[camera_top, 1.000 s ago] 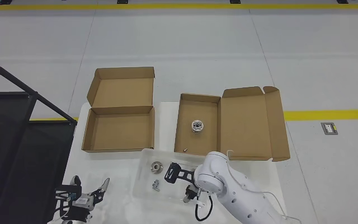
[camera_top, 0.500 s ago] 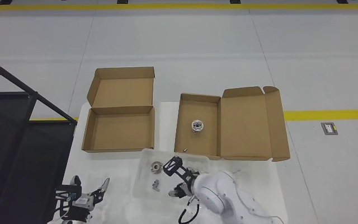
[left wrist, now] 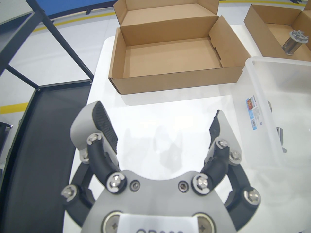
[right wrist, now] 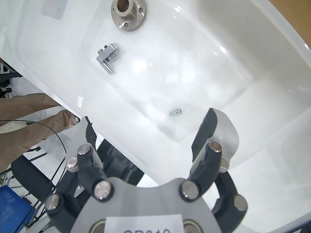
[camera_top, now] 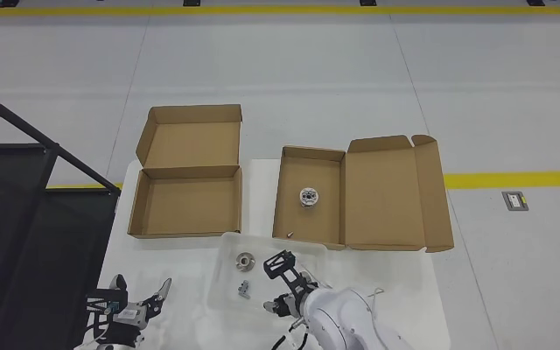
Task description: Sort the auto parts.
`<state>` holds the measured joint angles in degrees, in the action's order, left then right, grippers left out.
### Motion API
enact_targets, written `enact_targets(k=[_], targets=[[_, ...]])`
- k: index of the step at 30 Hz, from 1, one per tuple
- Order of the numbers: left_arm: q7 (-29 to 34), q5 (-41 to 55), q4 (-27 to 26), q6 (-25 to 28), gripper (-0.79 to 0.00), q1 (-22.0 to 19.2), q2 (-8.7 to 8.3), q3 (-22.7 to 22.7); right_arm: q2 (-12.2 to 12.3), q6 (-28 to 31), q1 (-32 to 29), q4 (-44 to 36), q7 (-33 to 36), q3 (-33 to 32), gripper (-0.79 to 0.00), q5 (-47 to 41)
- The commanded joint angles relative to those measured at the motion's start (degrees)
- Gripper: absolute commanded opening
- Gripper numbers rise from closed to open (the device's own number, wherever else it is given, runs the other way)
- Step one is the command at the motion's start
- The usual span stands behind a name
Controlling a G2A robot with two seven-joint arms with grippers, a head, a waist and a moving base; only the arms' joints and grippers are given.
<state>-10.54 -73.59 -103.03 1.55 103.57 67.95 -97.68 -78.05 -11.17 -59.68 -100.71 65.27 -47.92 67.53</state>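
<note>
Your right arm had drawn back toward the near edge of the worktop [camera_top: 175, 271], with the right hand [right wrist: 150, 120] released above the bin [right wrist: 243, 25]. Its wrist view gave you the flange [right wrist: 128, 9], bracket [right wrist: 108, 58] and bolt [right wrist: 175, 112] lying apart in the bin, the bolt nearest the hand. The top view gave you a hub [camera_top: 307, 195] in the right box [camera_top: 319, 223]. The left hand [left wrist: 158, 109] hung released over the worktop beside the bin.

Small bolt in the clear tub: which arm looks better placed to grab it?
Right: the right gripper hangs open over the tub, bolt just ahead; the left gripper sits outside it.
</note>
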Motion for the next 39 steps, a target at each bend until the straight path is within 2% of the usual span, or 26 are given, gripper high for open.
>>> enact_targets(k=[1,8,16,20,22,24,25,28,39], targets=[[0.0,0.0,0.0,0.0,0.0,0.0,0.0,0.0,0.0,-0.6,-0.3,0.7,-0.7,-0.2,0.0,-0.1],[0.0,0.0,0.0,0.0,0.0,0.0,0.0,0.0,-1.3,-6.9,0.5,4.9,-5.1,-0.8,0.0,-4.4],[0.0,0.0,0.0,0.0,0.0,0.0,0.0,0.0,-3.3,-11.3,6.3,13.1,0.3,0.2,0.0,-10.0],[0.0,0.0,0.0,0.0,0.0,0.0,0.0,0.0,-4.3,-14.7,8.6,16.5,0.6,1.3,-0.006,-10.7],[0.0,0.0,0.0,0.0,0.0,0.0,0.0,0.0,-4.7,-15.7,9.2,17.6,0.8,1.6,-0.105,-11.4],[0.0,0.0,0.0,0.0,0.0,0.0,0.0,0.0,-5.0,-16.9,9.6,18.5,0.1,1.6,-0.163,-11.6],[0.0,0.0,0.0,0.0,0.0,0.0,0.0,0.0,-5.1,-17.8,9.5,18.8,-0.2,1.5,-0.24,-11.4],[0.0,0.0,0.0,0.0,0.0,0.0,0.0,0.0,-5.3,-17.6,9.3,19.2,-0.3,1.3,-0.354,-12.1],[0.0,0.0,0.0,0.0,0.0,0.0,0.0,0.0,-4.9,-19.7,6.8,16.9,0.5,-0.6,-0.369,-9.6]])
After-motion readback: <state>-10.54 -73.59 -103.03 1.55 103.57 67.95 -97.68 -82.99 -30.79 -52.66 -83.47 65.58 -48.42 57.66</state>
